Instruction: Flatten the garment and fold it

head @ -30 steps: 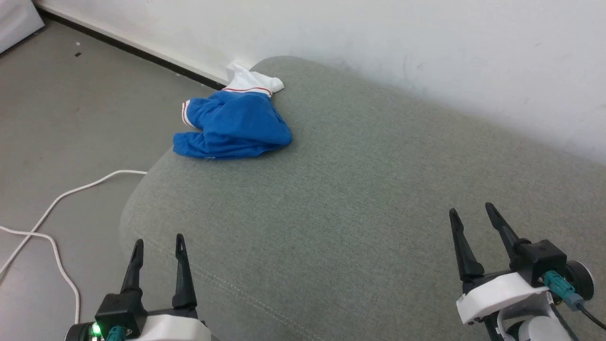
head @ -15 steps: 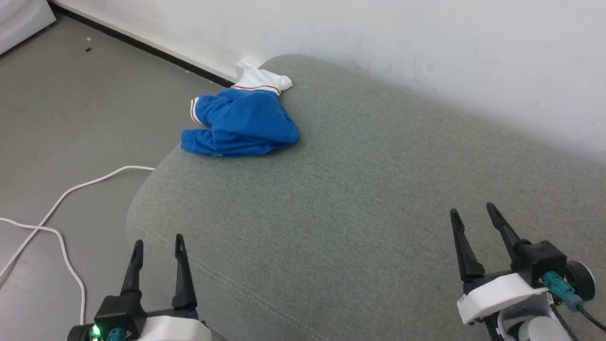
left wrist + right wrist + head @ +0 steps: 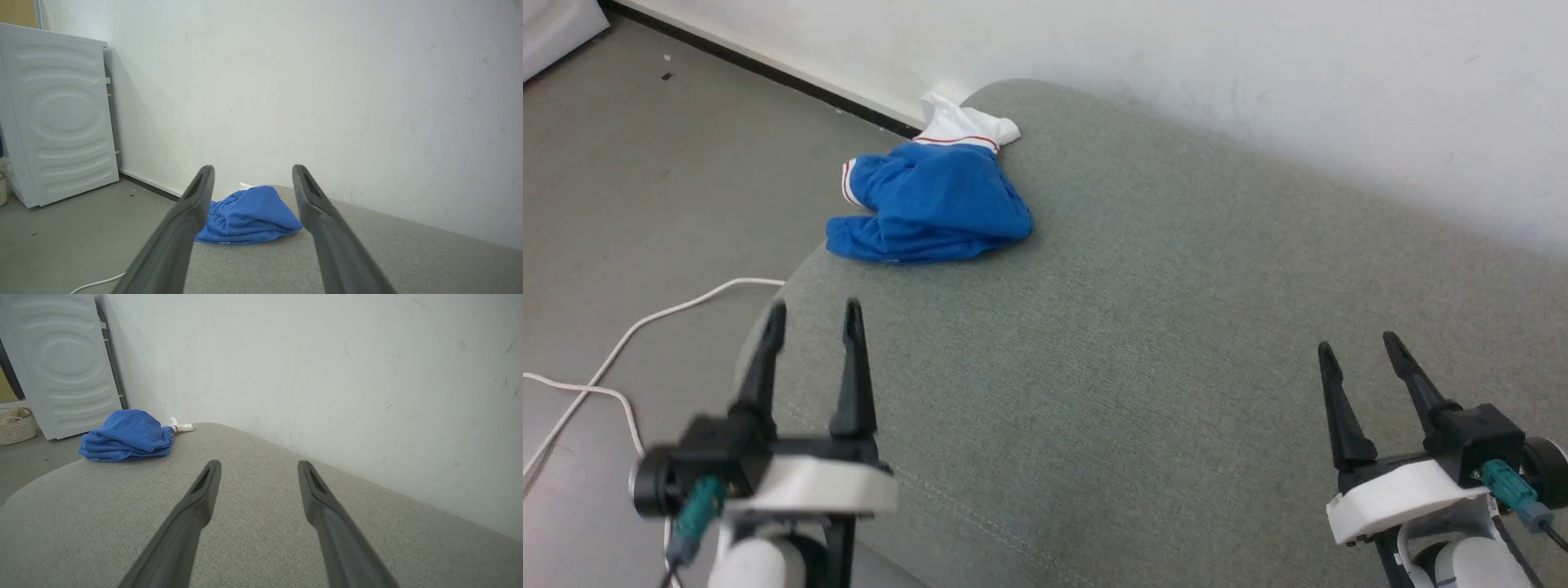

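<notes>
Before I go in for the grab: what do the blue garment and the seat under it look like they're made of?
Blue garment: soft matte knit cloth, probably cotton jersey. It slumps in loose folds and has white trim with a red stripe. Grey-green seat: matte woven upholstery fabric, likely padded, judging by the visible weave, stitched seam and rounded edge.

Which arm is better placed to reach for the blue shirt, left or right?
Probably the left. The left arm sits nearer the crumpled shirt at the far left of the cushion, its open jaws framing it; the right arm is far across.
</notes>
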### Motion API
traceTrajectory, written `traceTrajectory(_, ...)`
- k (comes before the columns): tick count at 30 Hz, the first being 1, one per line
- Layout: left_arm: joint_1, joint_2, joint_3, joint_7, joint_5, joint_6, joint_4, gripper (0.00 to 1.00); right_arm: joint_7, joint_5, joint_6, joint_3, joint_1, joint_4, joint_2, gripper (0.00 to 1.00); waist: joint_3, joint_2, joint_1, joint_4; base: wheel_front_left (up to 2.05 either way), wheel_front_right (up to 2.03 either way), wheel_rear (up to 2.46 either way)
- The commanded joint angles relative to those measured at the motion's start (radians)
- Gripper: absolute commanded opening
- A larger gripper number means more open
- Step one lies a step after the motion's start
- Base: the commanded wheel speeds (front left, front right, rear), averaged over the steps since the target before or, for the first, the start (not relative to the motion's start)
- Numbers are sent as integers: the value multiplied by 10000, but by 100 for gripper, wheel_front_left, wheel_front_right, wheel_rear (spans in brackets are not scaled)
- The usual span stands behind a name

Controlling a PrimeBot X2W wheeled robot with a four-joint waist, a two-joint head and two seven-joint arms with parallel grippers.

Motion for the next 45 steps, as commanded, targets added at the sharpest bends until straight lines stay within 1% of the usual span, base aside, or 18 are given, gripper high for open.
traceTrajectory(1, -711, 283, -13, 412, 237, -9, -261, 100, 96, -134, -21, -61, -80, -238, 32, 100, 238, -1, 0, -79, 0, 0, 0)
traceTrajectory(4, -1738, 400, 75, 1292, 268, 110, -590, 100, 334, -311, -21, -103, -157, -718, 32, 100, 624, -1, 0, -169, 0, 0, 0)
traceTrajectory(5, -2116, 524, 85, 1610, 337, 102, -641, 100, 428, -382, -21, -107, -196, -899, 32, 100, 761, -1, 0, -205, 0, 0, 0)
traceTrajectory(7, -2944, 724, 130, 2252, 354, 48, -703, 100, 634, -532, -21, -86, -288, -1325, 32, 100, 1064, -1, 0, -289, 0, 0, 0)
traceTrajectory(10, -4180, 907, 268, 3215, -8, -144, -546, 100, 983, -738, -21, -27, -425, -2007, -10, 100, 1555, -1, 0, -407, 0, 0, 0)
traceTrajectory(14, -5710, 1384, 643, 4330, -511, -406, 359, 100, 1468, -708, -21, 123, -643, -2897, -387, 100, 2261, -1, 0, -644, 0, 0, 0)
traceTrajectory(18, -6829, 1888, 978, 5067, -868, -609, 1418, 100, 2012, -595, -21, 263, -880, -3895, -796, 100, 3051, -1, 0, -980, 0, 0, 0)
traceTrajectory(20, -7279, 2027, 1070, 5309, -1062, -713, 1871, 100, 2300, -559, -21, 250, -975, -4428, -1049, 100, 3484, -1, 0, -1085, 0, 0, 0)
traceTrajectory(21, -7279, 2027, 1070, 5309, -1062, -713, 1871, 100, 2300, -559, -21, 250, -975, -4428, -1049, 100, 3484, -1, 0, -1085, 0, 0, 0)
traceTrajectory(22, -7657, 2076, 1133, 5493, -1276, -801, 2302, 100, 2598, -513, -21, 190, -1050, -4914, -1340, 100, 3897, -1, 0, -1173, 0, 0, 0)
traceTrajectory(24, -7927, 2197, 1135, 5662, -1396, -937, 2669, 100, 2856, -441, -21, 137, -1138, -5353, -1590, 100, 4295, -1, 0, -1324, 0, 0, 0)
traceTrajectory(29, -8381, 2270, 1283, 5905, -1729, -981, 3544, 100, 3386, -306, -21, -69, -1235, -6215, -2076, 100, 5100, -1, 0, -1600, 0, 0, 0)
traceTrajectory(30, -8381, 2270, 1283, 5905, -1729, -981, 3544, 100, 3386, -306, -21, -69, -1235, -6215, -2076, 100, 5100, -1, 0, -1600, 0, 0, 0)
traceTrajectory(35, -8550, 2210, 1217, 6172, -1856, -935, 4463, 100, 3825, -152, -21, -338, -1298, -6957, -2523, 100, 5698, -1, 0, -1755, 0, 0, 0)
traceTrajectory(38, -8625, 2217, 1233, 6315, -1958, -916, 5138, 100, 4017, -77, -21, -425, -1355, -7281, -2680, 100, 5894, -1, 0, -1853, 0, 0, 0)
traceTrajectory(41, -8589, 2282, 1146, 6566, -1884, -810, 5713, 100, 4149, -11, -21, -464, -1378, -7417, -2788, 100, 5960, -1, 0, -1975, 0, 0, 0)
traceTrajectory(43, -8568, 2435, 1101, 6745, -1811, -782, 6070, 100, 4216, 34, -21, -479, -1386, -7427, -2856, 100, 5979, -1, 0, -2095, 0, 0, 0)
traceTrajectory(45, -8531, 2422, 1146, 6863, -1888, -711, 6341, 100, 4247, 83, -21, -508, -1378, -7430, -2895, 100, 5987, -1, 0, -2188, 0, 0, 0)
